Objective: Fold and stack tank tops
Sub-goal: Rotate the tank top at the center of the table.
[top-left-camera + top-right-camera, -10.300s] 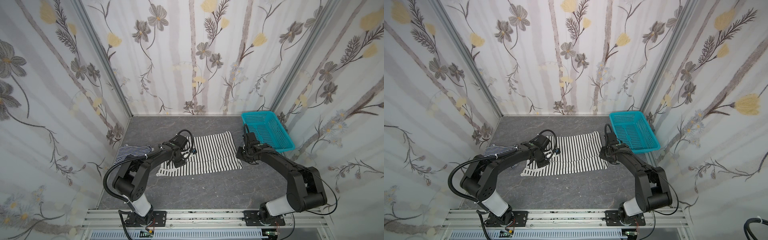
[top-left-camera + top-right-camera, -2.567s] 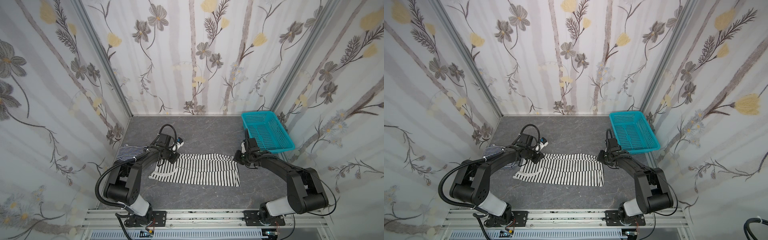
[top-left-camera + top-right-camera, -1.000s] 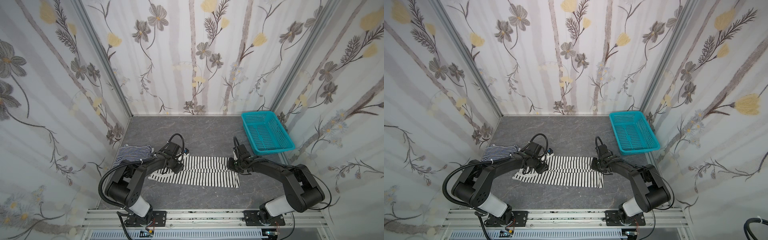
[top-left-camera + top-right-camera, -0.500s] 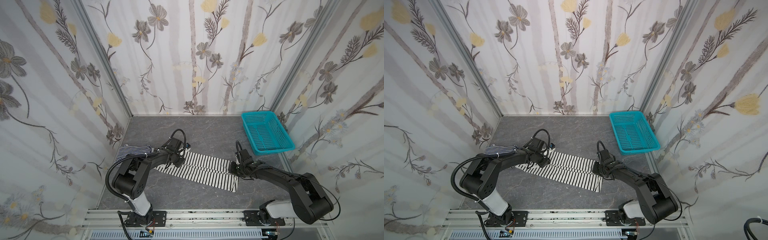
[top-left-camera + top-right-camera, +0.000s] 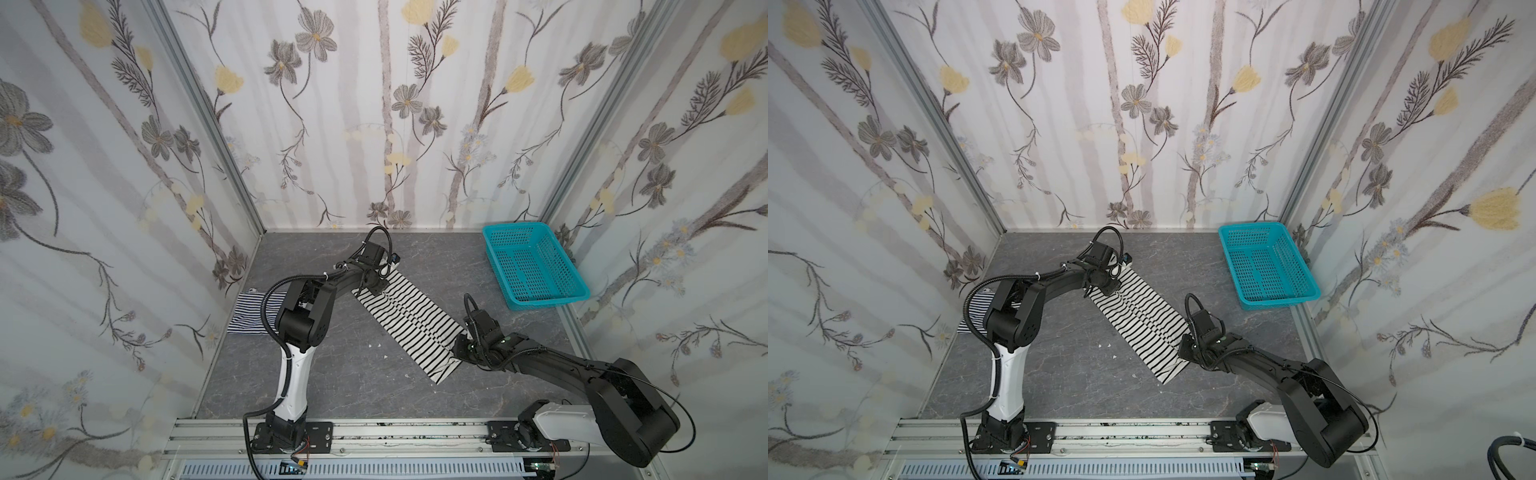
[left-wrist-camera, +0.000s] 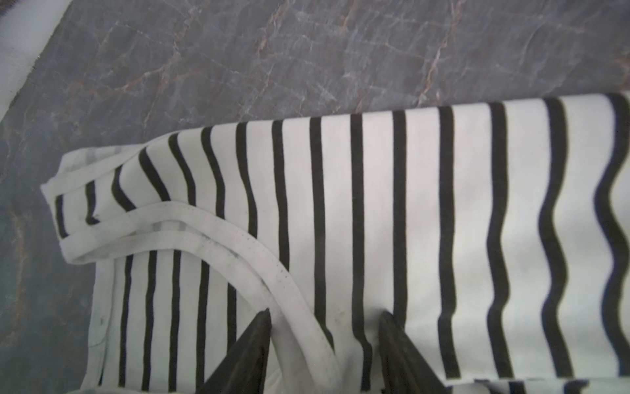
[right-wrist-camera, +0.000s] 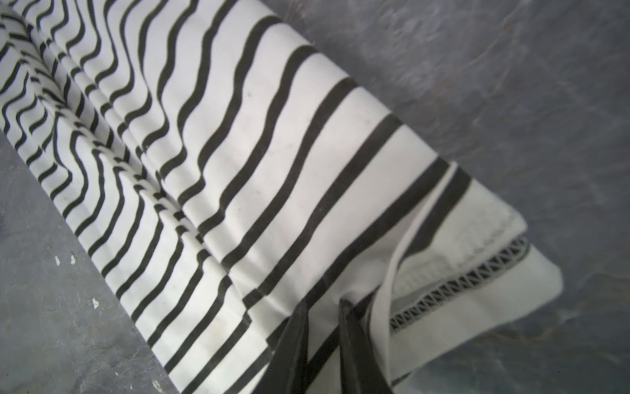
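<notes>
Tank top (image 5: 409, 322) swung diagonal, right claw (image 7: 324, 307) pinching it, left claw (image 6: 324, 317) parted

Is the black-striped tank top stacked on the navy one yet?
No, in a top view the black-striped tank top lies stretched diagonally on the table, apart from the navy tank top.

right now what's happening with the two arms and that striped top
Both arms are working the black-striped tank top, a long folded strip lying diagonally on the table. The jaws of the right arm pinch its hem end; those of the left arm stand open over the strap end. The navy-striped top lies aside.
</notes>
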Robot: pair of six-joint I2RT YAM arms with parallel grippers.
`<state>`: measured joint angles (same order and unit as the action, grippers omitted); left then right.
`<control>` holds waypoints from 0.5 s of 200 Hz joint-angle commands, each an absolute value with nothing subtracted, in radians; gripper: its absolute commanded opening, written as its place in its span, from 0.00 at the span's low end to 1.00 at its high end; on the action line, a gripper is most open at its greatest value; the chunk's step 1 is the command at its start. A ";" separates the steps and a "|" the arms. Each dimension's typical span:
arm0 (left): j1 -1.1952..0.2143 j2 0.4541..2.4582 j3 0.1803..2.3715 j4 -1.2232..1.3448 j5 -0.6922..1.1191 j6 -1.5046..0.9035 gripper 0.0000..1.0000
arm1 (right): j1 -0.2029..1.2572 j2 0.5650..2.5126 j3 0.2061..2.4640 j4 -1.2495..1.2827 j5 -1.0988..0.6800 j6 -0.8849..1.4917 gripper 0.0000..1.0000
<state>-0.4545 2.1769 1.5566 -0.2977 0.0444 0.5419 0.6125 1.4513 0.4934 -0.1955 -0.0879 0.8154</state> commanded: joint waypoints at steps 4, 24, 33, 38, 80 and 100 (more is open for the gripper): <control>-0.474 2.213 1.630 -0.357 0.032 0.538 0.54 | 0.703 1.469 0.495 -0.287 -0.106 0.893 0.20; -0.493 2.230 1.661 -0.360 0.032 0.533 0.55 | 0.793 1.479 0.499 -0.285 -0.105 0.945 0.20; -0.501 2.234 1.667 -0.360 0.027 0.534 0.55 | 0.848 1.494 0.502 -0.273 -0.114 0.968 0.20; -0.505 2.236 1.669 -0.362 0.024 0.534 0.55 | 0.879 1.505 0.506 -0.265 -0.120 0.981 0.20; -0.536 2.228 1.637 -0.365 0.029 0.547 0.55 | 1.094 1.701 0.648 -0.287 -0.131 0.988 0.20; -0.552 2.220 1.607 -0.364 0.034 0.555 0.55 | 1.165 1.776 0.732 -0.291 -0.138 0.994 0.20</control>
<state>-0.5373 2.2276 1.6371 -0.3332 0.0280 0.5415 1.1046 1.6962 0.6758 -0.1513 -0.1242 0.9630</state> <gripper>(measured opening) 0.553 0.203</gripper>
